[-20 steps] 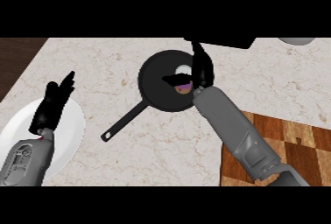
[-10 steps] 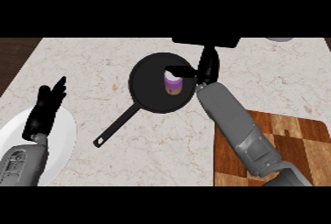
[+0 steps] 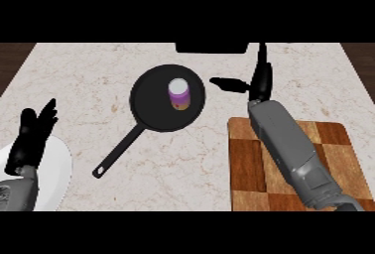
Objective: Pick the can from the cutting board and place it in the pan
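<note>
The can (image 3: pixel 179 94) stands upright inside the pan (image 3: pixel 155 110), a little above and right of the pan's middle, its pale top facing up and its side purple with a band of yellow low down. The pan is black and round and lies on the counter (image 3: pixel 95 74); its long handle (image 3: pixel 117 153) runs down toward the lower left.

The right hand (image 3: pixel 258 87) is just right of the pan, apart from the can and holding nothing. Its fingers (image 3: pixel 261 59) point straight up the view and the thumb (image 3: pixel 224 83) sticks out leftward toward the pan's rim (whether it touches the rim I cannot tell). The grey right forearm (image 3: pixel 285 144) slants down across the cutting board (image 3: pixel 333 149), which lies at the lower right.

The left hand (image 3: pixel 32 135) rests near the left edge, fingers spread and pointing up, gripping nothing. It shows over the rim of a white plate (image 3: pixel 60 171) at the lower left corner.

A dark box (image 3: pixel 211 47) sits at the counter's far edge, above the pan.
</note>
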